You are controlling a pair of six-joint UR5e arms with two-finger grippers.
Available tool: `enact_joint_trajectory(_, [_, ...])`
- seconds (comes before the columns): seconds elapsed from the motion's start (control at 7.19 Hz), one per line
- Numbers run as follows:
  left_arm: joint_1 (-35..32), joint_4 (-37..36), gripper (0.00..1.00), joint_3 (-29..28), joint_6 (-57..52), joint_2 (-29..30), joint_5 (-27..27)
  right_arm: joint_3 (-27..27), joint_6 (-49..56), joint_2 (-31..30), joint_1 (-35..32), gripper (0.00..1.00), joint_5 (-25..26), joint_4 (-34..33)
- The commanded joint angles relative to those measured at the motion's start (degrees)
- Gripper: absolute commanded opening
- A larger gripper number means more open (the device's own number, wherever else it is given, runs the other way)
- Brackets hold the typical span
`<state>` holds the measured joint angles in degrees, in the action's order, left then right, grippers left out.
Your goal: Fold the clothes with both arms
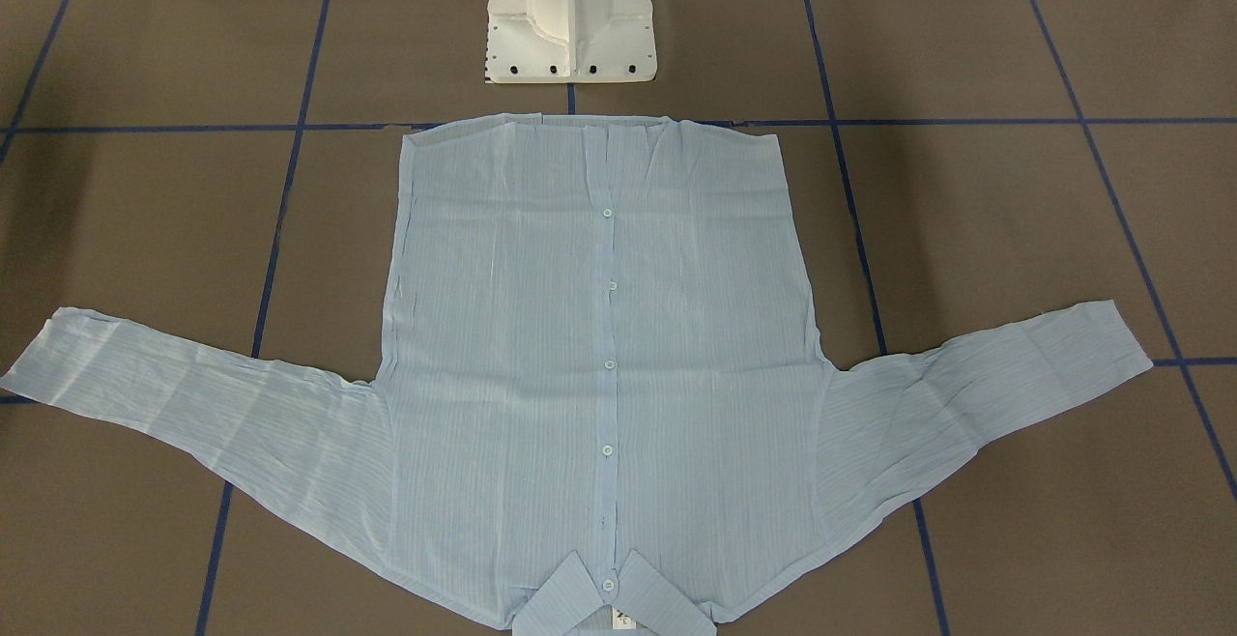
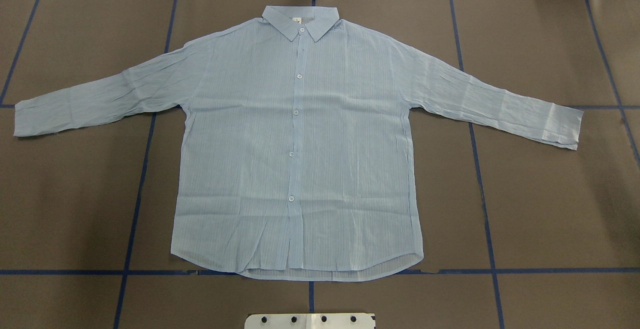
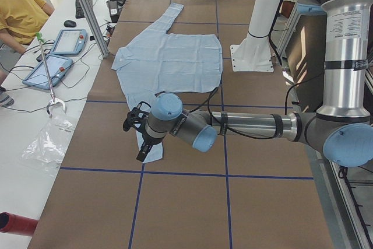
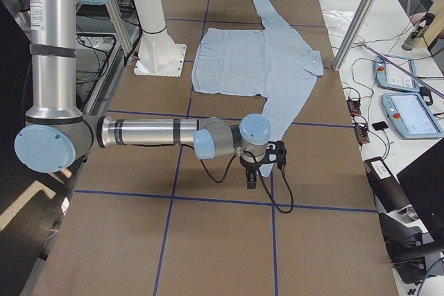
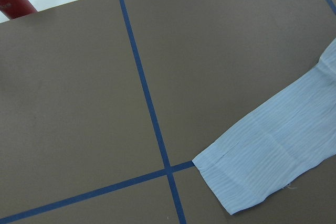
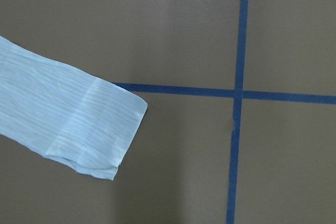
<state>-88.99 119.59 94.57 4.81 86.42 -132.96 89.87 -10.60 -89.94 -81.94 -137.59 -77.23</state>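
The light blue striped shirt point(image 2: 300, 144) lies flat and buttoned on the brown table, collar away from the robot, hem near the base, both sleeves spread out sideways. It also shows in the front view point(image 1: 599, 346). My left gripper point(image 3: 141, 154) hangs over the cuff of the near sleeve in the left side view; the left wrist view shows that cuff point(image 5: 262, 166) below it. My right gripper point(image 4: 251, 182) hangs near the other sleeve's end; the right wrist view shows that cuff point(image 6: 89, 124). I cannot tell whether either gripper is open or shut.
The white pedestal base point(image 1: 570, 17) stands just behind the hem. Blue tape lines point(image 2: 482, 194) grid the table. A person in yellow point(image 3: 20, 10), control tablets point(image 3: 58, 56), a plastic bag point(image 3: 49, 144) and a metal post point(image 4: 357, 22) are along the far side.
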Motion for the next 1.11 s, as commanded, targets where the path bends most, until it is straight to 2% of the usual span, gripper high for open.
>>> enact_joint_trajectory(0.0, [0.3,-0.5,1.00,-0.3,0.2,1.0,0.2,-5.7,-1.3,5.8,3.8,1.00,2.1,1.6])
enact_joint_trajectory(0.28, [0.3,0.0,1.00,-1.5,0.0,0.9,0.2,-10.7,-2.1,11.3,7.7,0.99,3.5,1.9])
enact_joint_trajectory(0.7, [0.3,0.2,1.00,-1.7,0.5,0.9,-0.5,-13.2,-2.1,13.8,11.1,0.98,5.0,2.0])
enact_joint_trajectory(0.83, [0.3,0.2,1.00,-1.6,0.5,0.9,-0.4,-13.7,-2.0,13.9,11.5,0.89,5.9,2.0])
enact_joint_trajectory(0.97, [0.3,0.2,1.00,-1.3,0.5,0.9,-0.5,-13.8,-2.1,13.8,11.6,0.90,6.4,1.9])
